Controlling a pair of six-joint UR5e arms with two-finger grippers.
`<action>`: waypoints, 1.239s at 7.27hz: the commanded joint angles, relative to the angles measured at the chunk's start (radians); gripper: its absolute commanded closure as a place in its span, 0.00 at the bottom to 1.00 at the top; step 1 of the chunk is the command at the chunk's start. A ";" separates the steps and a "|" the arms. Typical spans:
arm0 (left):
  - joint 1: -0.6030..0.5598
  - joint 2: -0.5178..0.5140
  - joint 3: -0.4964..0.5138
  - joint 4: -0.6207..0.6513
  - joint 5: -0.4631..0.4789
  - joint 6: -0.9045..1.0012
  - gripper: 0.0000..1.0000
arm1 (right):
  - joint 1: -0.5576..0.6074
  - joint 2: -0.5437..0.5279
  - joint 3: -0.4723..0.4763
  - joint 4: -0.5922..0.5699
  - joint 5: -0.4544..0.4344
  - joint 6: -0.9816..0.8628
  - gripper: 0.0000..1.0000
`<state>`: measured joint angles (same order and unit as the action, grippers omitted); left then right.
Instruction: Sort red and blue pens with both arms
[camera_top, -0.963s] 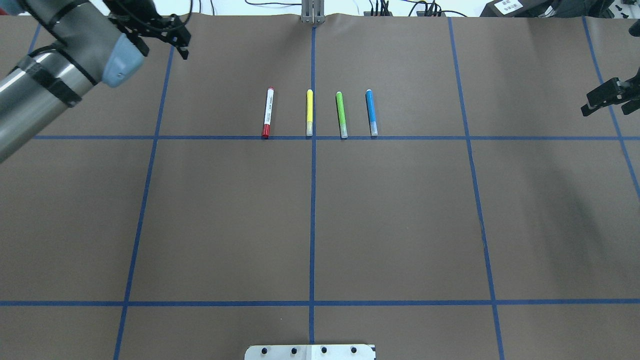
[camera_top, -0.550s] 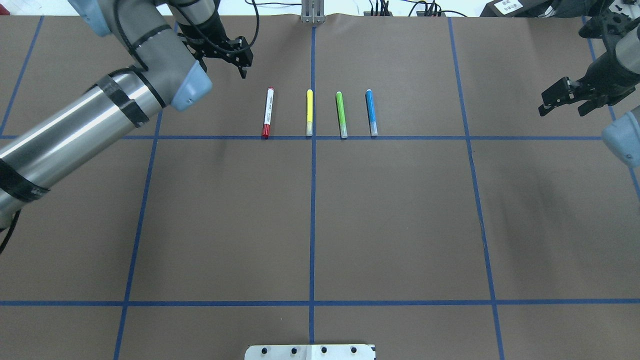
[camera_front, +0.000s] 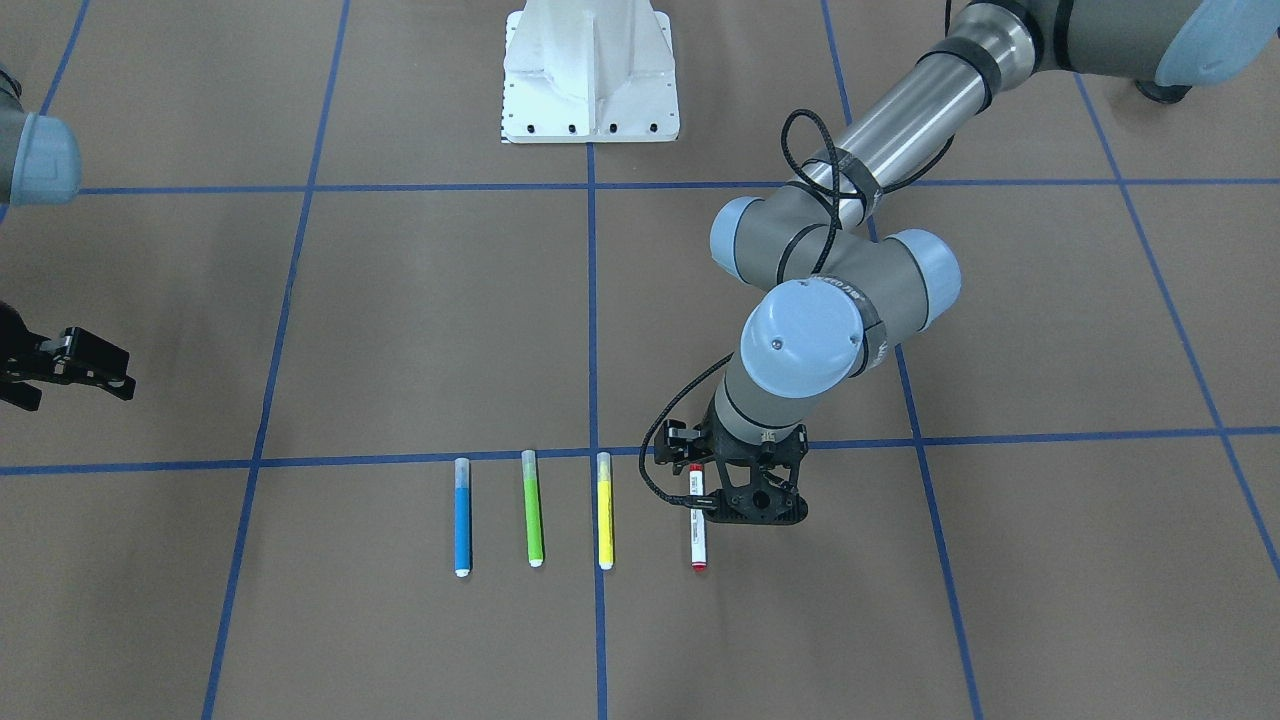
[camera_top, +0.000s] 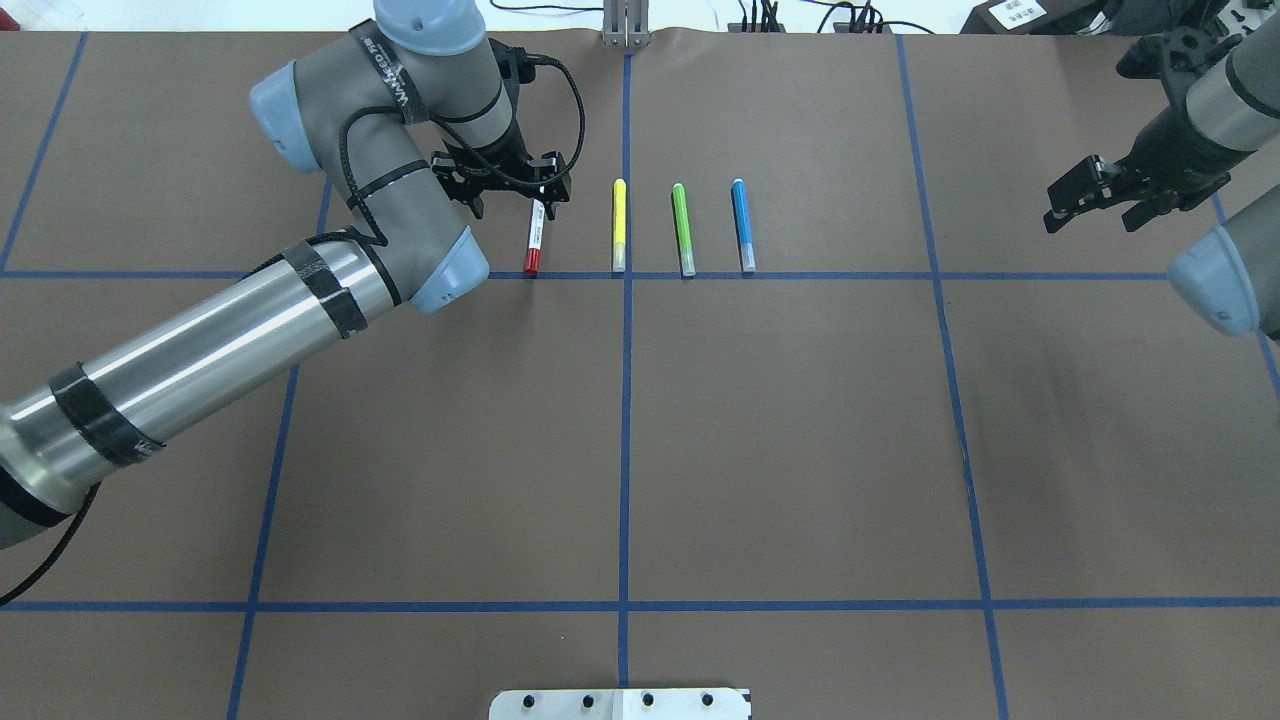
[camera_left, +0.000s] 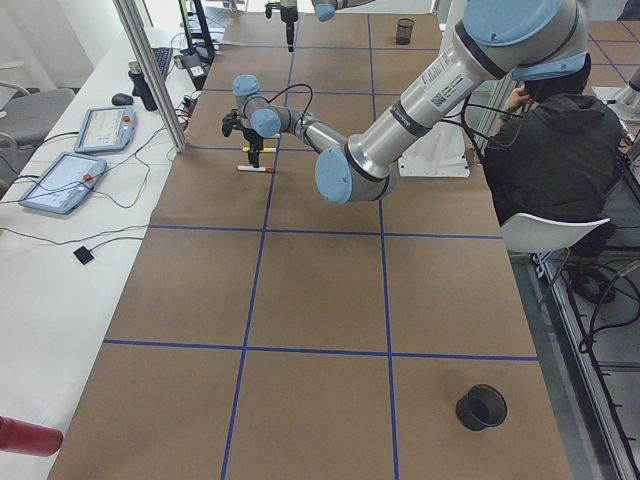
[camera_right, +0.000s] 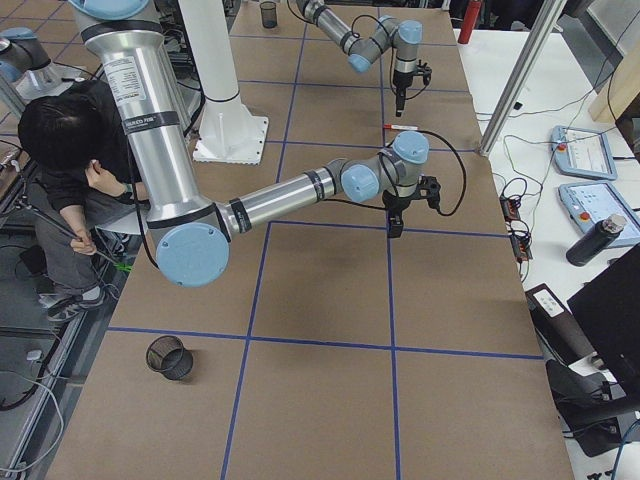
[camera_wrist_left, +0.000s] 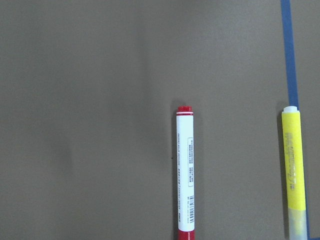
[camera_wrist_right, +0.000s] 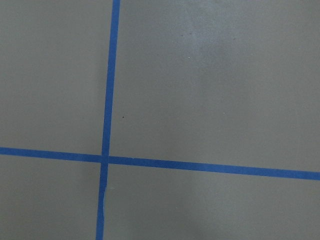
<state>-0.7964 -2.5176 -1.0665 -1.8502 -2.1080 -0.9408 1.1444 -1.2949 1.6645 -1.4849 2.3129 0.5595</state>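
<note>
The near, grey-and-silver left arm (camera_left: 400, 112) stretched across a brown paper-covered table (camera_left: 320, 290). Its black two-finger pincer (camera_left: 254, 160) pointed straight down, with a white-barrelled, red-capped marker (camera_left: 256, 169) lying flat just beneath its fingertips; contact unclear.

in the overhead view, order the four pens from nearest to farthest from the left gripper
1. red marker, partly under the left gripper
2. yellow highlighter, next on its right
3. green highlighter, further right
4. blue highlighter, rightmost

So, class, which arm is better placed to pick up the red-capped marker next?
Left. Its end effector hangs open right above the red-capped marker; the right end effector is far off, beyond the blue highlighter.
</note>
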 joint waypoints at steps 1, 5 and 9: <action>0.028 -0.003 0.025 -0.029 0.063 -0.004 0.09 | -0.011 0.009 0.000 0.000 0.000 0.019 0.00; 0.062 -0.016 0.092 -0.098 0.102 -0.019 0.16 | -0.011 0.022 0.000 -0.002 0.002 0.020 0.00; 0.071 -0.018 0.102 -0.098 0.102 -0.036 0.36 | -0.014 0.025 -0.006 -0.002 0.003 0.020 0.00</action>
<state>-0.7278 -2.5344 -0.9658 -1.9481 -2.0066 -0.9652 1.1316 -1.2714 1.6618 -1.4864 2.3162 0.5798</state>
